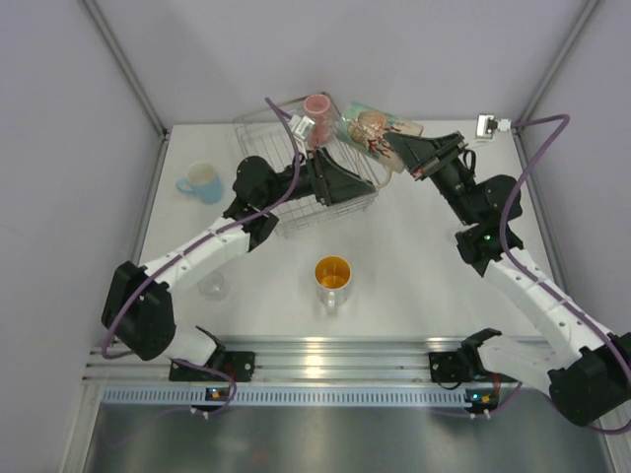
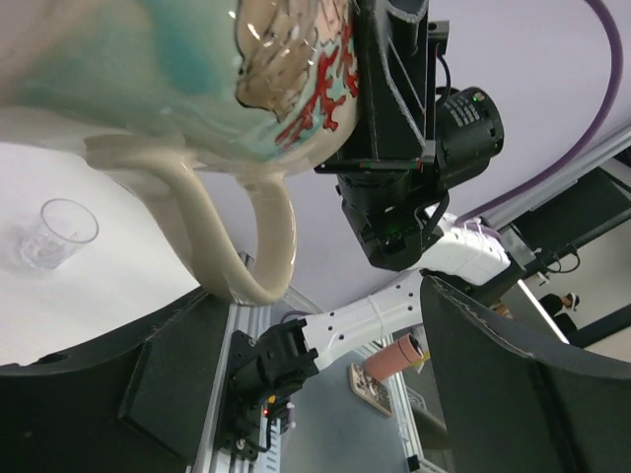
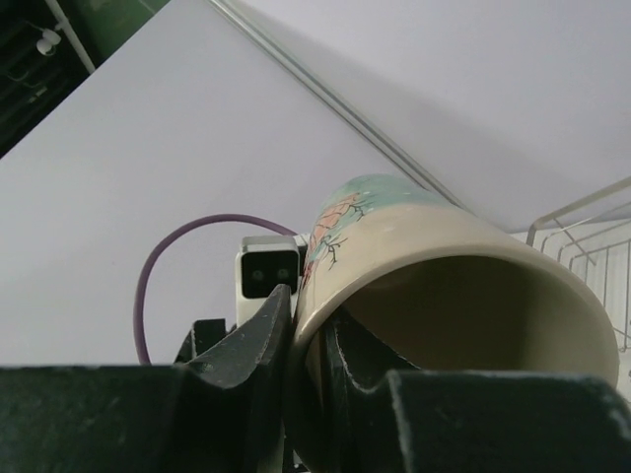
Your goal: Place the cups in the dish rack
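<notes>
My right gripper (image 1: 402, 148) is shut on the rim of a cream and teal painted mug (image 1: 370, 128), held tilted on its side above the far right corner of the wire dish rack (image 1: 258, 138). In the right wrist view one finger is inside the mug (image 3: 444, 246) and one outside, with the gripper (image 3: 311, 330) pinching the wall. My left gripper (image 1: 361, 187) is open and empty, high over the rack's right side, just below the mug (image 2: 197, 89). A pink cup (image 1: 316, 104) sits at the rack's far edge.
A light blue cup (image 1: 202, 182) stands left of the rack. A speckled mug with an orange inside (image 1: 332, 275) stands at mid table. A clear glass tumbler (image 1: 211, 287) stands near the left arm and shows in the left wrist view (image 2: 54, 232). Rack wires (image 3: 592, 227) show at right.
</notes>
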`<state>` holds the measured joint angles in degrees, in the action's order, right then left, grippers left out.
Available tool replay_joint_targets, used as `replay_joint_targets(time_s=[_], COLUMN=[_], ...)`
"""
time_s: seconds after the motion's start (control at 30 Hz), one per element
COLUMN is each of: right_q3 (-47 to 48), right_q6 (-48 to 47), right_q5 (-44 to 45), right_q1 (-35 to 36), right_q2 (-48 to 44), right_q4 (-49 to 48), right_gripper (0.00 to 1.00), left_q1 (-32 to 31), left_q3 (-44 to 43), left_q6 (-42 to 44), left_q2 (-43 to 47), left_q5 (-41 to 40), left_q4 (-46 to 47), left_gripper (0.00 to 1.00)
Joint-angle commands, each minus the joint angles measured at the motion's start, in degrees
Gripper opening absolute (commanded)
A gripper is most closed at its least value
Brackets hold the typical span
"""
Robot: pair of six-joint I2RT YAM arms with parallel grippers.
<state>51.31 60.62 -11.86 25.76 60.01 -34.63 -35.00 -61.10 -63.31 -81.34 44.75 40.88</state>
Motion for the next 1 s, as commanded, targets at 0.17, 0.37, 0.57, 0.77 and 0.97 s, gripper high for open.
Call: replay_joint_targets(time_s=[0.17,0.37,0.57,0.77,0.97], right_q3=[-1.12,-3.49,-5.52,-7.45,-9.56], right_q6=[3.80,3.98,4.68,4.42,2.67], right_q5=[-1.41,-1.41,-1.76,-2.38,-2.73], right_q1=[1.31,1.75,2.10,2.63,2.72], right_q2=[0.28,-0.42,-0.42,-0.59,-2.17], right_q4=[-15.99,-15.99,-16.26,-16.43,-14.15], right_gripper=[0.00,0.00,0.00,0.00,0.00], left_q1=[-2.53,-2.53,-2.53,-2.53,-2.53], left_q3=[-3.15,-2.88,-2.71,-2.97,-3.23], left_q6=[-4.89,-10.78,-11.57,-12.37,-10.09], left_q2=[-4.96,-8.13,-9.71,-10.42,-9.28], left_q5=[-2.65,-3.62,-4.23,-4.32,-4.94], left_q4=[15.79,24.23,24.51,23.46,18.80], left_gripper=[0.78,0.69,0.58,0.24,0.00])
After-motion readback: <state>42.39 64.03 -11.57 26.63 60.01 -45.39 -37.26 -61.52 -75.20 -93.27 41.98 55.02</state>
